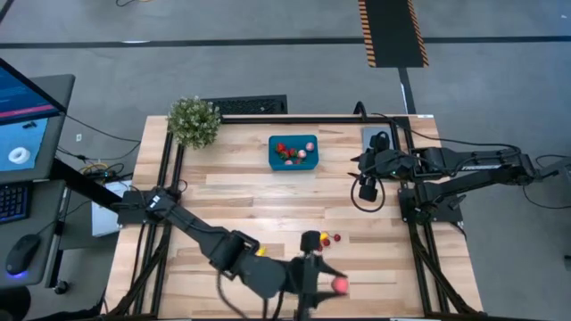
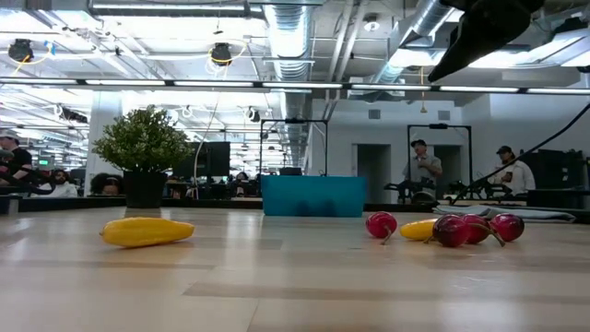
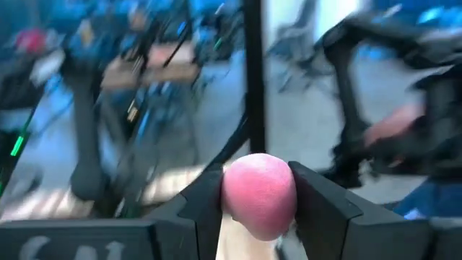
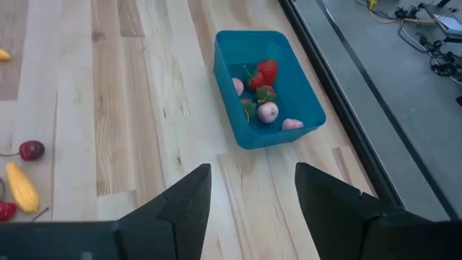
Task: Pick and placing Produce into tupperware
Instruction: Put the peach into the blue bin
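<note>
Table (image 1: 268, 192): bearing all items. Blue container (image 1: 293, 152) sitting well beyond left gripper (image 1: 337, 285), holding strawberries and pink pcs. R gripper (image 4: 249, 191) hanging near container, fingers spread, nothing between. L gripper clamping pink fruit (image 3: 258, 193). Cherries (image 1: 331, 238) lying far below it.

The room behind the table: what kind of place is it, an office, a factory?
Probably a robotics lab or workshop in an open industrial hall: bare ceiling ducts, people among equipment behind, a computer monitor beside the wooden table, cables on a concrete floor.
</note>
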Controlling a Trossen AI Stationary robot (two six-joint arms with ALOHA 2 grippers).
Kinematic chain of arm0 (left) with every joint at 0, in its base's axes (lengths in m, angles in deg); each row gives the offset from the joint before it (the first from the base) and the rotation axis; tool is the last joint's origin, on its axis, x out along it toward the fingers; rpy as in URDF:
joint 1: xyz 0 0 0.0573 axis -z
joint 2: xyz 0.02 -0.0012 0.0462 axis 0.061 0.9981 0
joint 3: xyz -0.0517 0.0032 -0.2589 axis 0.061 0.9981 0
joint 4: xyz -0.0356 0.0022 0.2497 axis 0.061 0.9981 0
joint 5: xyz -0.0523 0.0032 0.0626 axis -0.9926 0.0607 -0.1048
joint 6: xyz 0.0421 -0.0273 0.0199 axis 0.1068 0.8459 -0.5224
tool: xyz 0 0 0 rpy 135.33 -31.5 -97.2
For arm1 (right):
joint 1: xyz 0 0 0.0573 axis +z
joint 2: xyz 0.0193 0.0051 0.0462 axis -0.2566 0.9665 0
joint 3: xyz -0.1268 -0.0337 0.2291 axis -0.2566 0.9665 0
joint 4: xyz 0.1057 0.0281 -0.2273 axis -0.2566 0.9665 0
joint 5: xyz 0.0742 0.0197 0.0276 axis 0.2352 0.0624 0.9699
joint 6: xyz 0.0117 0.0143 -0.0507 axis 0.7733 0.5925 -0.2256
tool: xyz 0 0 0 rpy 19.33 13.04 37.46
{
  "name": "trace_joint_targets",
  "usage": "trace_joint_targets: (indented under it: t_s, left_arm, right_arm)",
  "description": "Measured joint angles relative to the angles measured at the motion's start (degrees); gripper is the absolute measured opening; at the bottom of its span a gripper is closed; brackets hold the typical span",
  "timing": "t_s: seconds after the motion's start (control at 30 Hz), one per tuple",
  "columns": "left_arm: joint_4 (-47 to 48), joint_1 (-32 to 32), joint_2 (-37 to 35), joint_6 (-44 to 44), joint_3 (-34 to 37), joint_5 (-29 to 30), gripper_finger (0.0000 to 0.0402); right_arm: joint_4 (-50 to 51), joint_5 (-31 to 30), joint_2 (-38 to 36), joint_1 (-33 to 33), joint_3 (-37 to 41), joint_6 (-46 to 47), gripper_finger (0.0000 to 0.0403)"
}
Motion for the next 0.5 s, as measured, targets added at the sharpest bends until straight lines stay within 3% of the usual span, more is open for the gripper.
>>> trace_joint_targets:
  t_s: [0.27, 0.5]
  left_arm:
    - [-18.6, 3.1, -0.9, -16.6, 0.0, -14.6, 0.0134]
    - [-28.9, 6.2, -1.1, -29.3, 0.0, -20.4, 0.0134]
  right_arm:
    - [0.0, 0.0, 0.0, 0.0, 0.0, 0.0, 0.0225]
    - [0.0, 0.0, 0.0, 0.0, 0.0, 0.0, 0.0225]
